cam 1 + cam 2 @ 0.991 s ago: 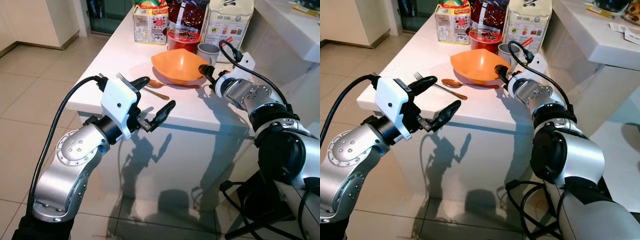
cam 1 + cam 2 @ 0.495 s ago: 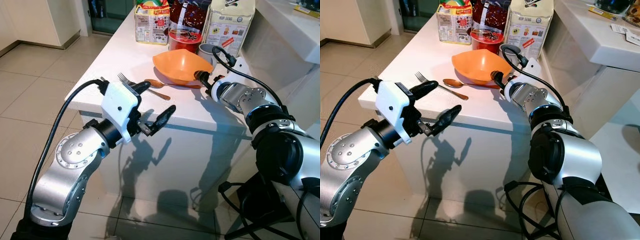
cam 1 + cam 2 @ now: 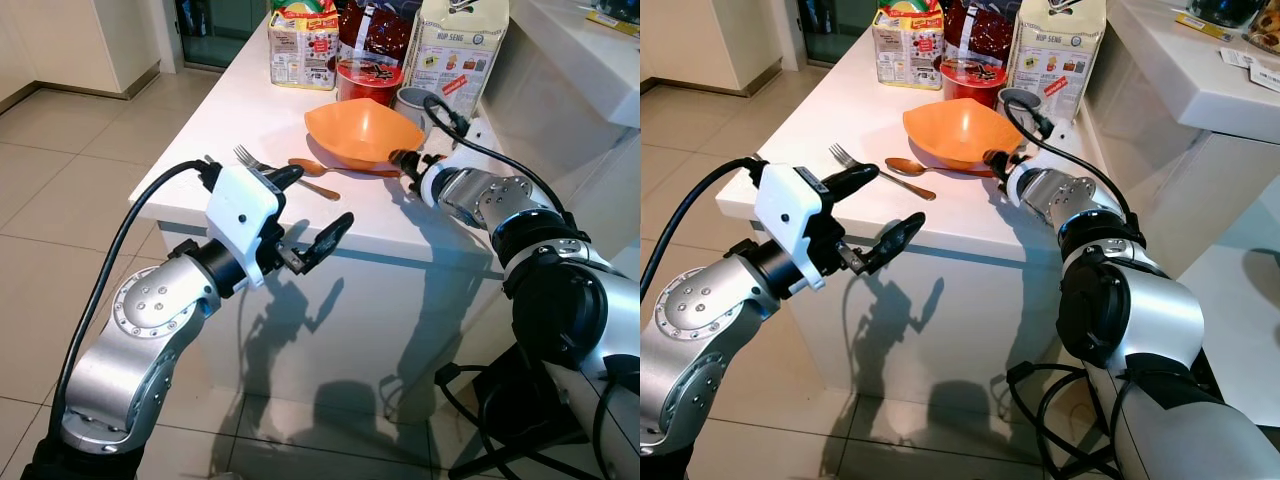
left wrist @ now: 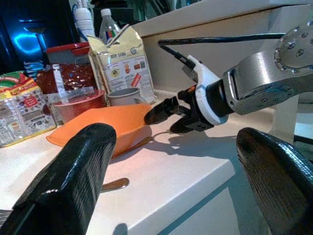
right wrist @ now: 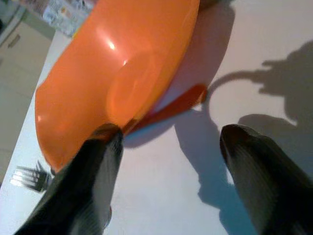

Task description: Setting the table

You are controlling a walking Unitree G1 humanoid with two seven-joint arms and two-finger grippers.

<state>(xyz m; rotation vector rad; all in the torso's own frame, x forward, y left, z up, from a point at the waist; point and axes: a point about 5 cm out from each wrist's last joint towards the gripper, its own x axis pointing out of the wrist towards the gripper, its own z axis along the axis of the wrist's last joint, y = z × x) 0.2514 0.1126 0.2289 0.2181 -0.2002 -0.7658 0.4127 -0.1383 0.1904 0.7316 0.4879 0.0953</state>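
Shallow orange plastic bowl (image 3: 362, 131) mid white counter (image 3: 240, 115), far of metal spoon (image 3: 313, 168) | right claw (image 5: 166, 147) spread at its rim (apart) | left claw (image 3: 306, 206) wide off near edge.

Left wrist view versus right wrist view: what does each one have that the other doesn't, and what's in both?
Left wrist view: the right tool seen from outside, open at the rim of the orange bowl, with the grey cup, red tub and paper bag behind. Right wrist view: the bowl's inside up close. Both: the orange bowl, the spoon tucked under it, the fork, and the white table.
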